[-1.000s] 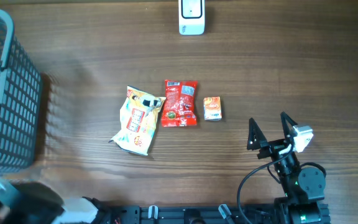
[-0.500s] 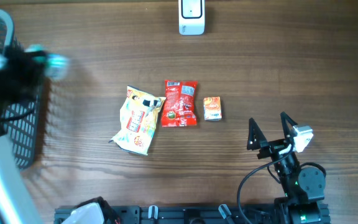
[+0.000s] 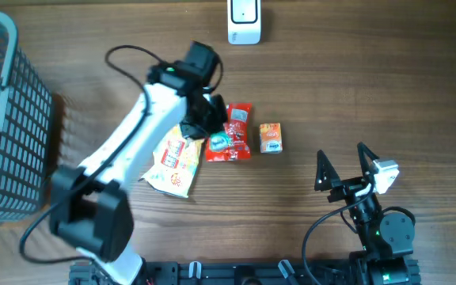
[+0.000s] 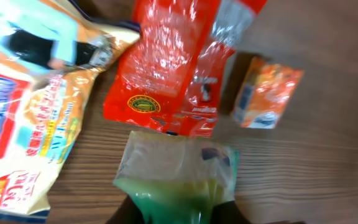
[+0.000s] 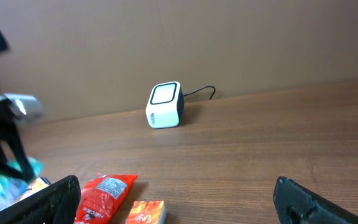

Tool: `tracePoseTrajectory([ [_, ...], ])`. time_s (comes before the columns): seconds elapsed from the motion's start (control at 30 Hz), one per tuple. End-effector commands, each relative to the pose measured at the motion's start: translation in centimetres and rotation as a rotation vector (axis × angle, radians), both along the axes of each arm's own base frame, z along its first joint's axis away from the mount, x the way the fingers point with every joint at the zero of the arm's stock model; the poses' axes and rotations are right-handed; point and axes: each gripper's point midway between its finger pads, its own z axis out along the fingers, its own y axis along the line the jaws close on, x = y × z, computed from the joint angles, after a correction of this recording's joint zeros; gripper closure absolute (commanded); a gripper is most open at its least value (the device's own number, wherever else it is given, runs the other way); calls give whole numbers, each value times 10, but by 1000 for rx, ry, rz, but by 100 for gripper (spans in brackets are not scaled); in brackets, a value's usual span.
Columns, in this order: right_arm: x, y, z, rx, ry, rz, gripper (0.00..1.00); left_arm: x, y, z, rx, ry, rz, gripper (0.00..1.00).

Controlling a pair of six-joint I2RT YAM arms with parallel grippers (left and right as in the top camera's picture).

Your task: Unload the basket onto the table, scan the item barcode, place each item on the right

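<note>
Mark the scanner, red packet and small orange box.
scanner (image 3: 244,22), overhead view, centre of its white top
red packet (image 3: 239,131), overhead view, bare right half
orange box (image 3: 271,138), overhead view, middle of top face

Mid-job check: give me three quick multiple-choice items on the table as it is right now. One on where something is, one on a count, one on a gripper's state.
1. Where does the white box-shaped scanner stand?
A. At the far edge of the wooden table, beyond the red plastic packet
B. Inside the grey basket
C. At the table's near edge

2. Not counting the green translucent pouch in the left gripper, how many packaged items lie on the wood?
A. One
B. Three
C. Five

3. The right gripper is:
A. Open and empty
B. Shut on a packet
C. Shut on the scanner

Answers:
1 A: the overhead view shows it at the top, past the red packet.
2 B: the yellow-and-white snack bag, the red packet and the small orange box.
3 A: its fingers stand wide apart with nothing between them.
</note>
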Motion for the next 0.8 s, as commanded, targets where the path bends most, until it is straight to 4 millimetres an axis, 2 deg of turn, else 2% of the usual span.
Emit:
tracePoseTrajectory([
  [0.0, 0, -3, 2, -15, -14, -14, 0, 1, 7, -20, 87, 15, -12, 37],
  [0.07, 0, -3, 2, -15, -14, -14, 0, 7, 16, -17, 104, -6, 6, 36],
  [0.17, 0, -3, 2, -15, -14, -14, 0, 19, 29, 1, 86, -44, 54, 26],
  [0.3, 0, -3, 2, -15, -14, -14, 0, 38, 65, 58, 49, -160, 140, 17],
  [0.4, 0, -3, 2, -15, -15, -13, 0, 47, 107, 98, 63, -286, 252, 12],
  [0.5, 0, -3, 2, -15, -14, -14, 0, 42, 169, 125, 191, -377, 397, 8],
  [0.57, 0, -3, 2, -15, -15, -14, 0, 37, 208, 134, 296, -409, 485, 7],
  [0.63, 0, -3, 2, -15, -14, -14, 1, 26, 244, 136, 387, -393, 566, 0],
  [0.7, 0, -3, 2, -15, -14, -14, 0, 11, 260, 130, 403, -327, 608, 1],
  [0.77, 0, -3, 2, -15, -14, -14, 0, 4, 263, 126, 411, -293, 610, 1],
])
